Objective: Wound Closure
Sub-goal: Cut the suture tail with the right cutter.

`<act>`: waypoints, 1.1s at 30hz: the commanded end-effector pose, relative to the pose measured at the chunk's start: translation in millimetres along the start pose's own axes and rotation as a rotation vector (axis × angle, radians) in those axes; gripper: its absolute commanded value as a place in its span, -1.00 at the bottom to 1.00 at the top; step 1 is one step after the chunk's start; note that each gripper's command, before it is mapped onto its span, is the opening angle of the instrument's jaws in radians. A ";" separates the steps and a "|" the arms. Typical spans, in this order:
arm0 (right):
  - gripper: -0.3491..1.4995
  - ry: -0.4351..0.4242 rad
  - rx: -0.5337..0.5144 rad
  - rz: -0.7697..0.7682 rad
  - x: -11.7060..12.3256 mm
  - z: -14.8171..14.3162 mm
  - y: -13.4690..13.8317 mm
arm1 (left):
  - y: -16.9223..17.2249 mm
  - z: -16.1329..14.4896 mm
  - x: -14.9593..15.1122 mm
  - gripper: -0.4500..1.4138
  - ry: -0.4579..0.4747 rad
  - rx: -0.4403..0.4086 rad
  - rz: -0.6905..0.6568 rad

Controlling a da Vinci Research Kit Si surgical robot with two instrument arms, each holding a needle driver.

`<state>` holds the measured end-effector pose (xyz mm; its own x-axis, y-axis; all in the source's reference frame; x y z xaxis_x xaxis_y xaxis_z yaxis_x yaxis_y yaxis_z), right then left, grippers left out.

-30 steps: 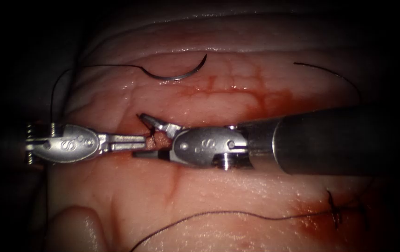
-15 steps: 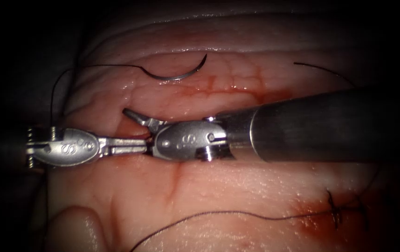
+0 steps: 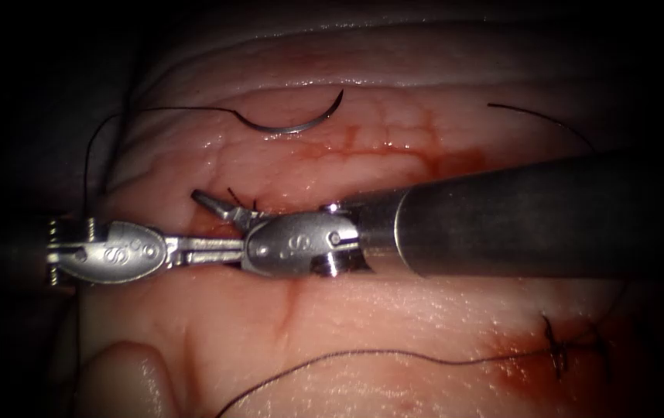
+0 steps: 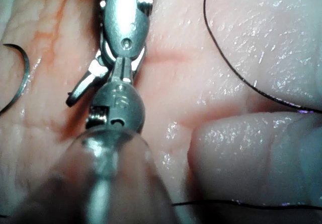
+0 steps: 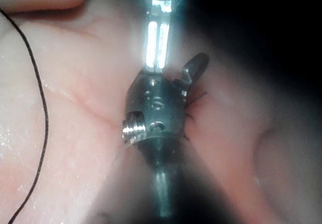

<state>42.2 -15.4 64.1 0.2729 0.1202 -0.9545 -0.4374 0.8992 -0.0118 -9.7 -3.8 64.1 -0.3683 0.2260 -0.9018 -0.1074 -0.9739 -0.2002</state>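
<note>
**Needle free on the tissue, both hands at the cut.**
I see the needle [image 3: 292, 122], stiff, slippery, best gripped mid-curve, upper centre; my right hand [image 3: 220, 219] gapes empty; left hand [image 3: 227, 248]: cannot tell.

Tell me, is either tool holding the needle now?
No, the needle lies free on the tissue, above the left tool and right tool.

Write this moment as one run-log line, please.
left tool: shut, at cut | right tool: open, holds nothing | needle: free, lies on tissue | thread: slack
</note>
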 end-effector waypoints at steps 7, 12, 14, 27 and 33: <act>-1.00 -0.047 -0.008 -0.028 -1.6 1.6 0.1 | 0.4 0.4 -0.3 -1.00 0.000 -0.002 0.001; -1.00 -0.065 0.003 -0.033 -1.8 1.3 -0.4 | 0.6 0.3 -0.4 -1.00 0.000 -0.003 -0.003; -0.38 -0.064 0.016 -0.033 -1.6 0.7 -0.6 | 0.8 0.0 -0.6 -1.00 0.001 -0.005 -0.001; 0.98 0.001 -0.019 -0.060 1.7 -9.5 4.4 | 3.7 -1.2 -2.0 -1.00 -0.005 0.000 -0.022; 0.94 -0.018 -0.055 -0.079 2.0 -13.5 7.3 | 5.3 0.0 -2.7 -1.00 0.003 -0.012 -0.034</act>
<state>27.5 -14.1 57.5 0.3260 0.0574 -0.9436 -0.4597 0.8818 -0.1051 -8.8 -9.6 65.0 -0.3618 0.2580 -0.8958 -0.1083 -0.9661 -0.2345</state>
